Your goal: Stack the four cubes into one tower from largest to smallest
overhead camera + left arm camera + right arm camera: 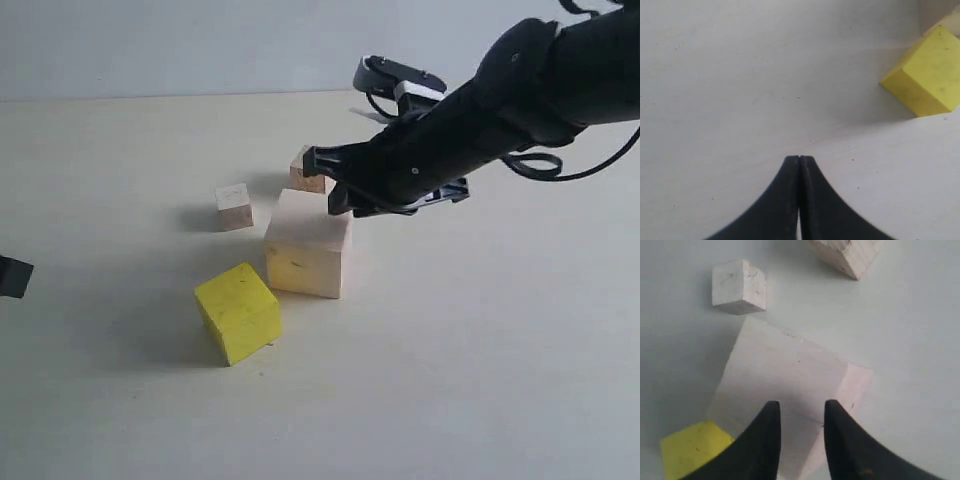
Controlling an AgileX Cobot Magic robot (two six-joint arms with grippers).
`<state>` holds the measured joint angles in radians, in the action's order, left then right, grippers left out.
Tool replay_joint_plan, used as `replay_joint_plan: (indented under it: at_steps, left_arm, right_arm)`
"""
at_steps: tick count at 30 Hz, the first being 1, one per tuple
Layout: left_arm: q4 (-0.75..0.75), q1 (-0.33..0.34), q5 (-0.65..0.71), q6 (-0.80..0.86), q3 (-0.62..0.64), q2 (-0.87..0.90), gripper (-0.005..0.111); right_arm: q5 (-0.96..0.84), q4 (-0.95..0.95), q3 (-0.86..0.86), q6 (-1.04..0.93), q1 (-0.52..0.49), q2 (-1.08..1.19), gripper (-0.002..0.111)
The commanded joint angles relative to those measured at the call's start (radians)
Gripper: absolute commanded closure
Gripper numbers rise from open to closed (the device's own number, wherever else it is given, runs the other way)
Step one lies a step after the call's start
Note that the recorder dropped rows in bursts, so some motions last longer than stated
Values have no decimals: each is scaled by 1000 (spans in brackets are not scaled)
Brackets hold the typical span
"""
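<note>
Left fingers [787, 200] together; right fingers [771, 435] parted, empty; arm [490, 115] half-hides rear small cube [306, 179].

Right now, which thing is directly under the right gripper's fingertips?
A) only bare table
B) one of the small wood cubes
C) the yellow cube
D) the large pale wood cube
D: in the right wrist view the right gripper hangs with its jaws apart and empty over the top face of the large pale wood cube.
</note>
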<state>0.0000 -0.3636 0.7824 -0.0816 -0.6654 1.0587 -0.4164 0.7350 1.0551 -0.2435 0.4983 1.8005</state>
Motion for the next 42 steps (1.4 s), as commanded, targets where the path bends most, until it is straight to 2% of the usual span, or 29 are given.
replay_joint_plan:
  at_steps: [1,5,11,13,16,32,42]
  left_arm:
    - [-10,-6,-8,-1,6,2,107]
    - [-10,-6,-8,-1,6,2,107]
    - [-10,-6,-7,-1,9,2,107]
    - [-10,-6,-7,-1,9,2,107]
    - [-10,-6,-7,-1,9,2,107]
    - [-10,-6,-37,22,10,2,107]
    - [-10,-6,-42,22,10,2,107]
  right_arm:
    - [-3,-215,0,146,2,-105,78]
    - [-46,-362,0,305,2,-155,78]
    - [-152,-455,0,323,2,-138,80]
    - [-150,-493,0,323,2,-121,88]
    - [-123,-518,0,323,2,-87,108]
    - [114,-501,0,317,0,82,108]
    - [100,-499,44,292,2,132,108]
